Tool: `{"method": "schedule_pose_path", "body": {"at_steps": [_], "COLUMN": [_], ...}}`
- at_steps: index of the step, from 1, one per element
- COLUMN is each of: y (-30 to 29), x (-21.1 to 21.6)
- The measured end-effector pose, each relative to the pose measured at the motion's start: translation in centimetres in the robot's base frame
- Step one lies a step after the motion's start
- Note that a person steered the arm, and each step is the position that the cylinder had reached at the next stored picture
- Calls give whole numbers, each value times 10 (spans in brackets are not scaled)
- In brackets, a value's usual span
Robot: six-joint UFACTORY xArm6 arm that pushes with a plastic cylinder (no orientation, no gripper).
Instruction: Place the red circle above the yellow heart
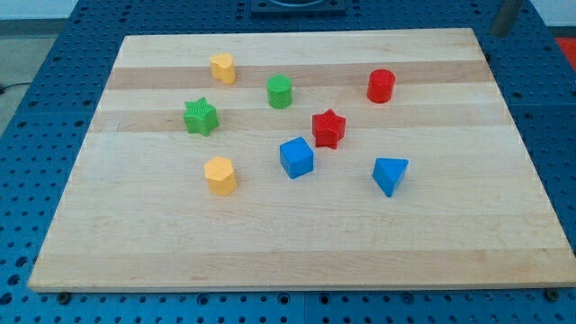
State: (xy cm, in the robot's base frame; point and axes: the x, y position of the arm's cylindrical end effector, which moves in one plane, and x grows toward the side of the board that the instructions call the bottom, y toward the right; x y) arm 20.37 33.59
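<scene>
Red circle (pixel 381 85) sits toward the desk's (pixel 297 243) upper right in the view, well apart from both yellow blocks. Which one is the heart I cannot say for sure; the upper yellow block (pixel 223 67) at the view's top left looks likeliest, the lower yellow block (pixel 220 175) less so. My tip shows at the view's top right, to the right of the circle and farther back. I judge a long leftward push is needed, passing the green cylinder (pixel 280 91).
</scene>
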Motion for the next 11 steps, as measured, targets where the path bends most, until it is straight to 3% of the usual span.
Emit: {"method": "schedule_pose_path", "body": {"at_steps": [5, 6, 8, 10, 11], "y": [-2, -46, -90, -112, -162], "x": [3, 58, 129, 134, 135]}}
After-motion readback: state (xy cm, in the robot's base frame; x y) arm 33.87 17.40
